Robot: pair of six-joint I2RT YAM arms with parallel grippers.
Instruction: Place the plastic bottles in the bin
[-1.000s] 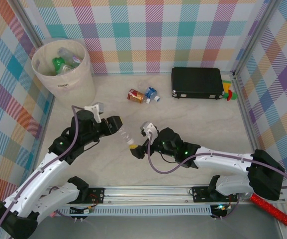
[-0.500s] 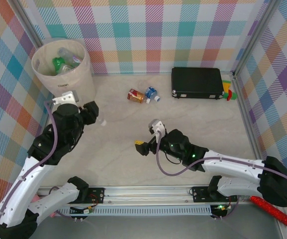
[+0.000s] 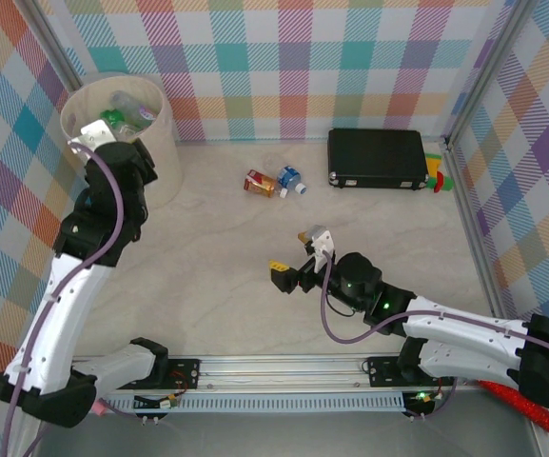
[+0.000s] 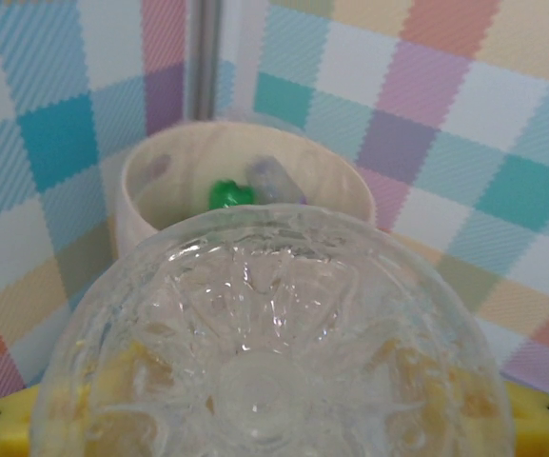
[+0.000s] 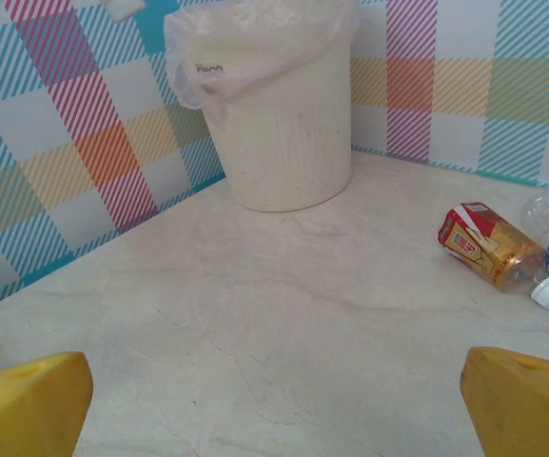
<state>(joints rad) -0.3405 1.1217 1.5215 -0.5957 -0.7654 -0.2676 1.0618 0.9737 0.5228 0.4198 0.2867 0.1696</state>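
Flagging risk: left end effector [image 3: 139, 164] pinches a clear bottle [image 4: 274, 371] just short of the bin [image 3: 167, 143] rim. If you release now, it likely clips the rim and rolls off. Right end effector [image 3: 282, 276] is spread, well away from the bin.

Print [image 5: 210, 69] on the bin [image 5: 284, 143] and bottle labels [image 5: 479, 243] is unreadable.

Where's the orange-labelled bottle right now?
The orange-labelled bottle lies on the table in the top view's far middle, beside the blue-labelled bottle, left of the black case, right of the bin.
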